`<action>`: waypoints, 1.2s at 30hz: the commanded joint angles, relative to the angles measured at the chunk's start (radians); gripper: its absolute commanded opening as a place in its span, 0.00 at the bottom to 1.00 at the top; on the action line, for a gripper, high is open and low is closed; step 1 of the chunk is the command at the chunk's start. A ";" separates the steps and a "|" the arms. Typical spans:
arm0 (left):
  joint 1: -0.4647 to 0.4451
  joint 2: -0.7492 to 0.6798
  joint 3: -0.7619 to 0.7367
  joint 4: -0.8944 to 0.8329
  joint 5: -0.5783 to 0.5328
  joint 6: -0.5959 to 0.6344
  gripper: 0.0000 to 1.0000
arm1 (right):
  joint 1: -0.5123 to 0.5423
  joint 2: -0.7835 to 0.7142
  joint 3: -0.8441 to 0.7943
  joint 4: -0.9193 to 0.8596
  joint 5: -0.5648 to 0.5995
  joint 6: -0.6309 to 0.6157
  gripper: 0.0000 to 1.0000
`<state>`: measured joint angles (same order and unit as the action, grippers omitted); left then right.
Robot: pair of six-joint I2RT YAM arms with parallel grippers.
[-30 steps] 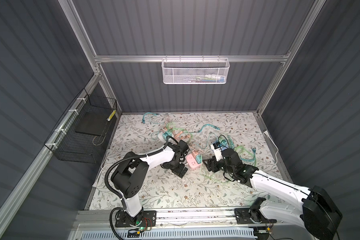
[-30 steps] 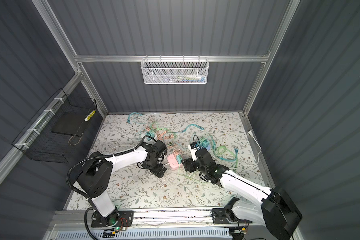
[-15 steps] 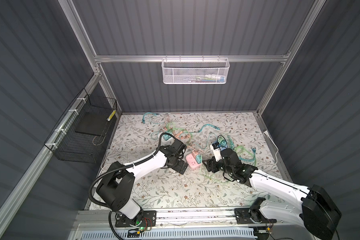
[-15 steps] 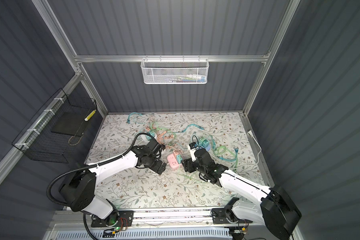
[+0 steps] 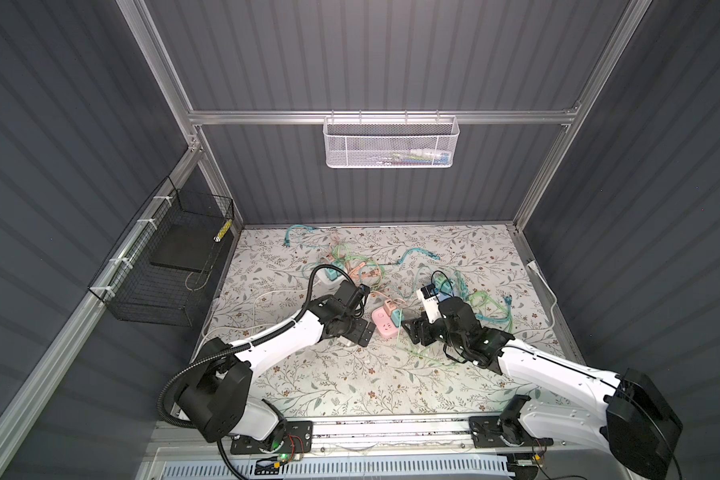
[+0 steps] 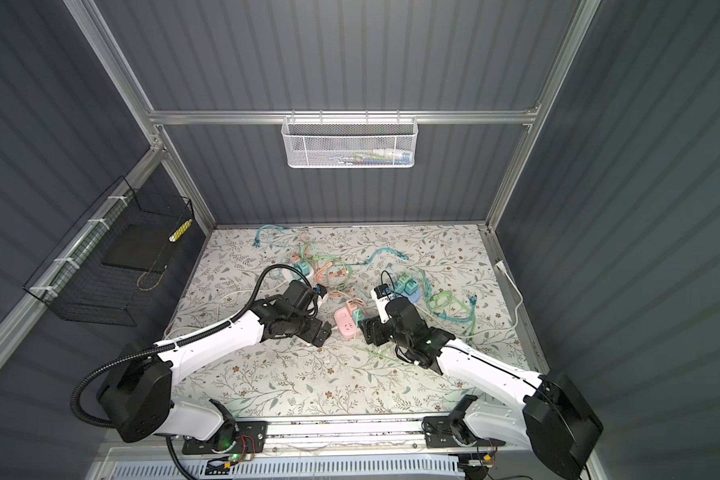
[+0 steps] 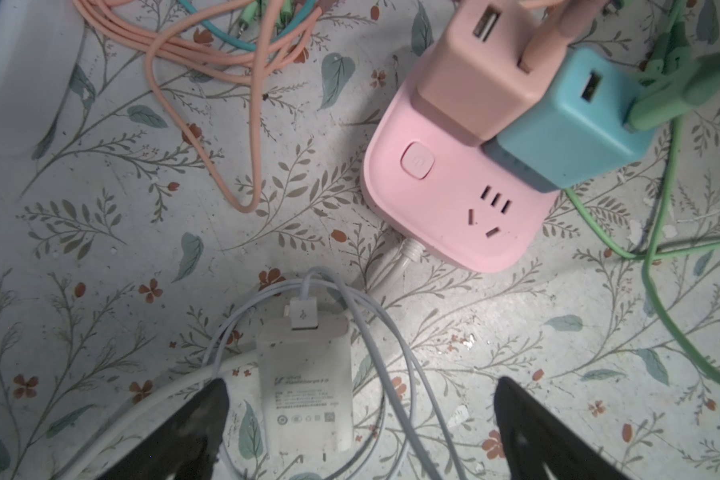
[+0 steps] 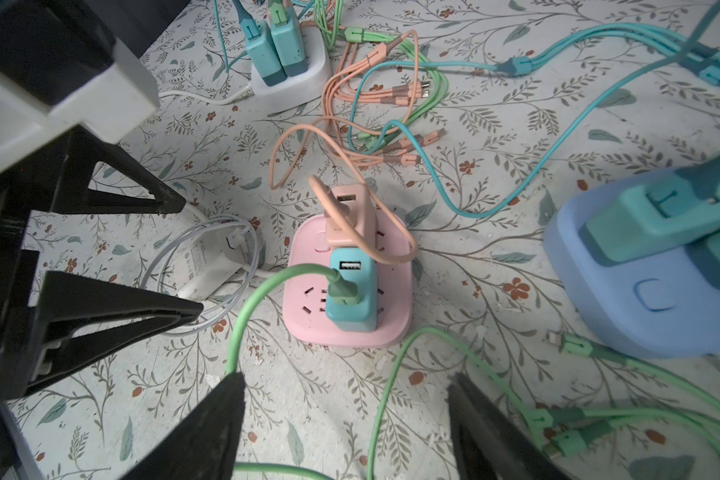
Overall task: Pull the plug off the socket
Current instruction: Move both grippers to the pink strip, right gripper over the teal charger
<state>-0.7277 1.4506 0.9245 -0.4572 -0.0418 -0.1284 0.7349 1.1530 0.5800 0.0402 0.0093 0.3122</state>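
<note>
Approach step, I judge: left end effector [image 7: 362, 381] open, empty, above loose charger [image 7: 304, 395]; right end effector [image 8: 346, 376] open, empty, facing socket [image 8: 304, 291]. The teal plug [image 8: 362, 299] sits seated; next move should grip it and pull straight.

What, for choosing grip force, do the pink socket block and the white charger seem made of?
Pink socket block: likely hard moulded plastic, smooth matt; rounded edges, soft even sheen. White charger: probably similar rigid plastic, smooth; crisp printed markings on its flat face.

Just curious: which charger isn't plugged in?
The flat white plastic charger, lying loose; the peach cube and blue cube stand in the pink socket block.
</note>
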 commanded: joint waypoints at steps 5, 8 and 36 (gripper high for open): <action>-0.006 -0.058 -0.013 0.061 -0.023 -0.025 1.00 | 0.006 -0.104 0.054 -0.136 0.152 -0.039 0.80; -0.007 -0.050 -0.012 0.093 -0.028 -0.034 1.00 | 0.007 -0.144 0.051 -0.127 0.120 -0.032 0.80; -0.023 0.122 0.027 0.245 -0.081 -0.063 1.00 | 0.086 0.277 0.228 -0.172 0.172 -0.019 0.68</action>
<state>-0.7475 1.5627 0.9360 -0.2516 -0.1131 -0.1665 0.8169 1.4109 0.7822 -0.1139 0.1516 0.2886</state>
